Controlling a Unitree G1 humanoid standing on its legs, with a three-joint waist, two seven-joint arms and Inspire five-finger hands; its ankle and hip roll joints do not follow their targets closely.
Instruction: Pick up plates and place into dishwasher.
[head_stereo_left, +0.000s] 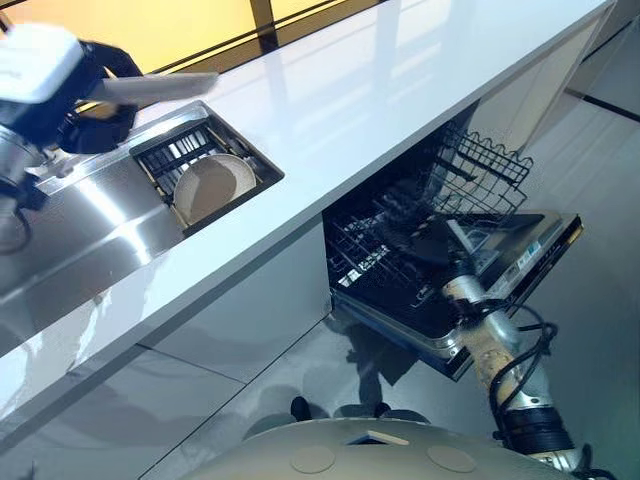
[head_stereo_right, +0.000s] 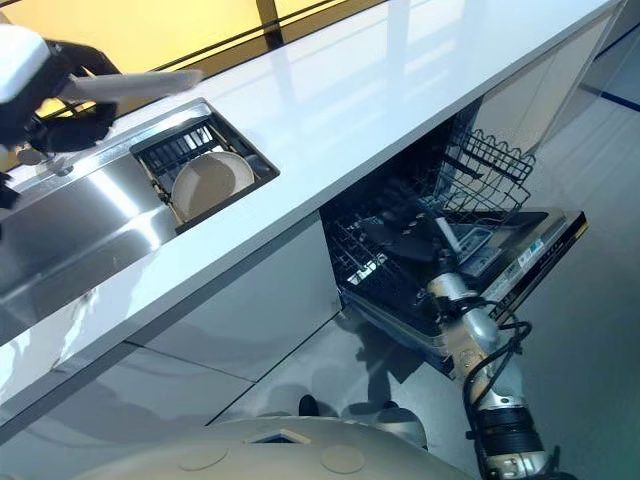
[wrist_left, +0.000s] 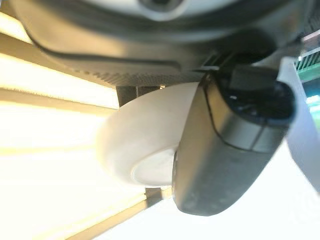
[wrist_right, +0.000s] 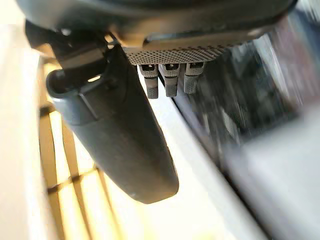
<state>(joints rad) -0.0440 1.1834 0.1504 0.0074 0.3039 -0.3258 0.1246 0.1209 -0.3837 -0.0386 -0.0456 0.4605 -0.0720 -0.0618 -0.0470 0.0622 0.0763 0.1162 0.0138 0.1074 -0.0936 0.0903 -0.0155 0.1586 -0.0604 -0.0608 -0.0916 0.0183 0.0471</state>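
Down in the dishwasher (head_stereo_left: 470, 270), right hand (head_stereo_left: 432, 246) reached, fingers open; left hand (head_stereo_left: 95, 110) gripped a plate (wrist_left: 145, 150), needing transfer there.

The left hand (head_stereo_left: 85, 105) hangs over the sink (head_stereo_left: 90, 215) with a plate (wrist_left: 145, 145) in its grip. Just to its right, a second plate (head_stereo_left: 212, 185) leans in a rack (head_stereo_left: 190, 150) set in the sink. The countertop (head_stereo_left: 380, 90) runs on to the right of the sink. Below its front edge, the right hand (head_stereo_left: 430, 245) reaches into the open dishwasher (head_stereo_left: 440, 250), among the lower rack (head_stereo_left: 370, 265).
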